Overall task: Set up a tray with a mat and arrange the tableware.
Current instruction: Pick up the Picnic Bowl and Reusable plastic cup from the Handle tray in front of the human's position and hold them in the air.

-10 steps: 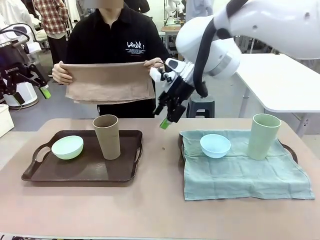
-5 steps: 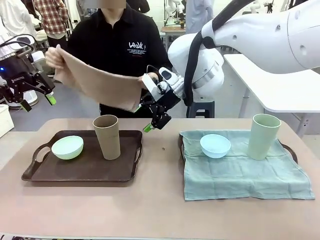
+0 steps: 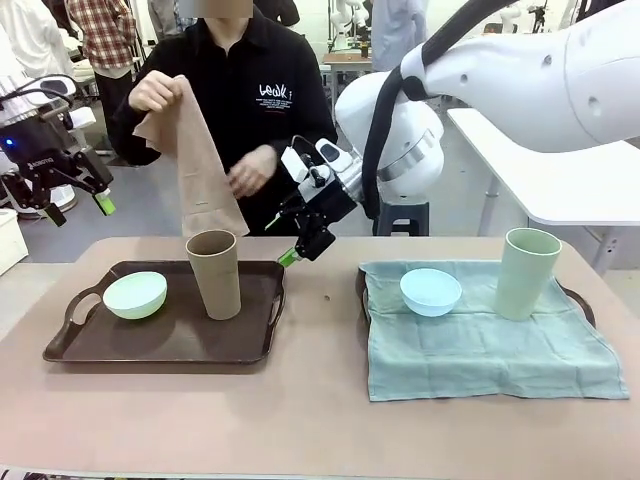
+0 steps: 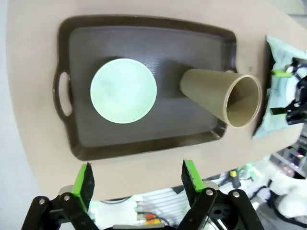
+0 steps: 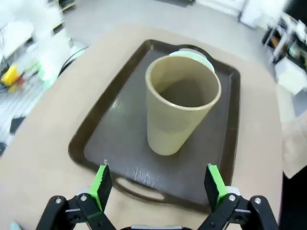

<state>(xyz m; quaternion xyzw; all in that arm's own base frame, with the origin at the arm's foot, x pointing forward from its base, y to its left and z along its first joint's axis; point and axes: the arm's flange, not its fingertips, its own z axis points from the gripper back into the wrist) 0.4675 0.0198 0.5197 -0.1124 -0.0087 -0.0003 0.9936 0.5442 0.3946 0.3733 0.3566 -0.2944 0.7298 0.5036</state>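
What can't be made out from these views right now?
Front view: the green mat covers the right tray; its ends peek out.
Right wrist view: the tan tumbler hides most of the mint bowl.
Left wrist view: the picture's right edge cuts off the green mat, and the right gripper blocks what lies on it.

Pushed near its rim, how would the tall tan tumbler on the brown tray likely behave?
The tall tan-brown matte plastic-looking tumbler would probably tip rather than slide: it stands tall, empty, narrower at base than rim. Tipped, that taper may roll it in an arc on the dark brown tray.
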